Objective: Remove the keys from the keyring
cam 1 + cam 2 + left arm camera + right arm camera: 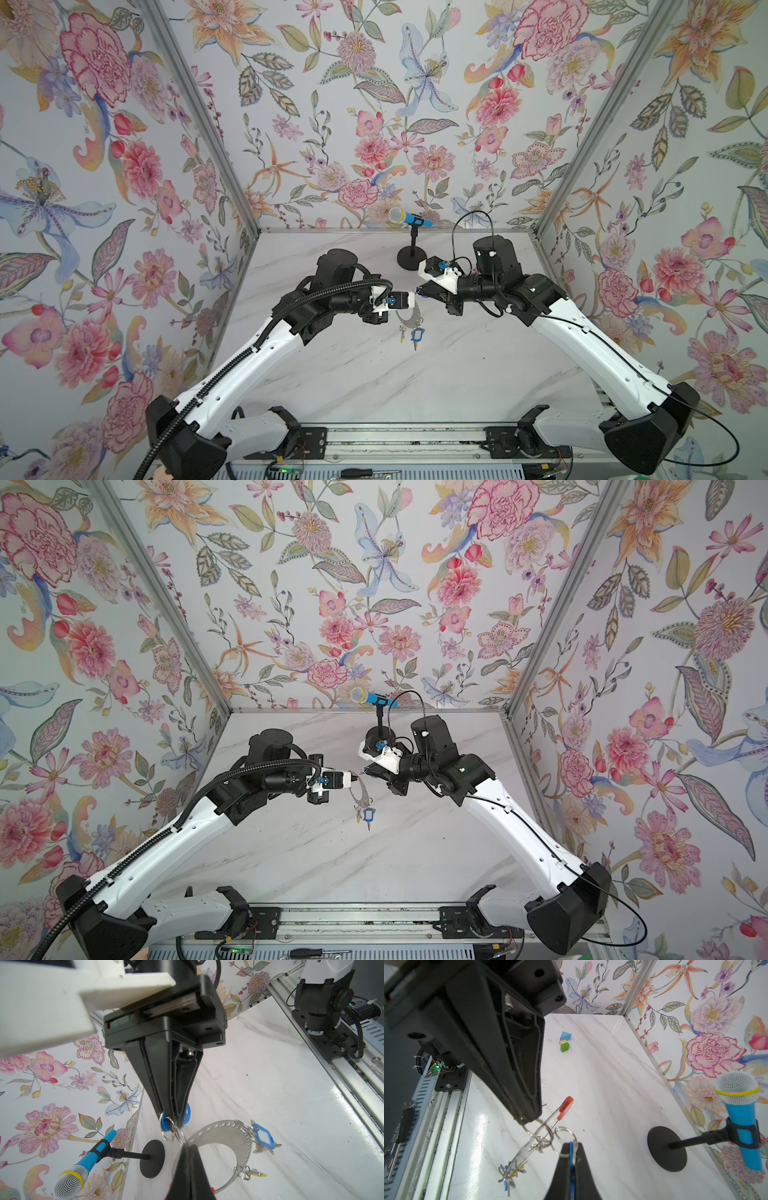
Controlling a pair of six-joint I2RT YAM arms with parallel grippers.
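- In both top views the arms meet above the middle of the table. The left gripper and the right gripper are almost tip to tip, both pressed together. The keyring hangs just below them in the air, and keys dangle from its lower end, clear of the table.
- In the left wrist view, the left gripper at lower centre is pinched on the keyring, which shows here as a curved perforated metal band. The contact itself is hidden by the fingers. A blue-tagged key and a yellow-tagged key hang from the band at lower right. From above, the right gripper pinches the blue tag of a third key. Its split rings reach toward the left gripper.
- In the right wrist view, the right gripper at the bottom clamps that blue tag. The keyring runs edge-on from its red clasp down to the other keys.
- By my judgement the task is at an early stage. One key is being drawn off but is not yet free, no freed key shows on the table, and at least two more hang on the band.
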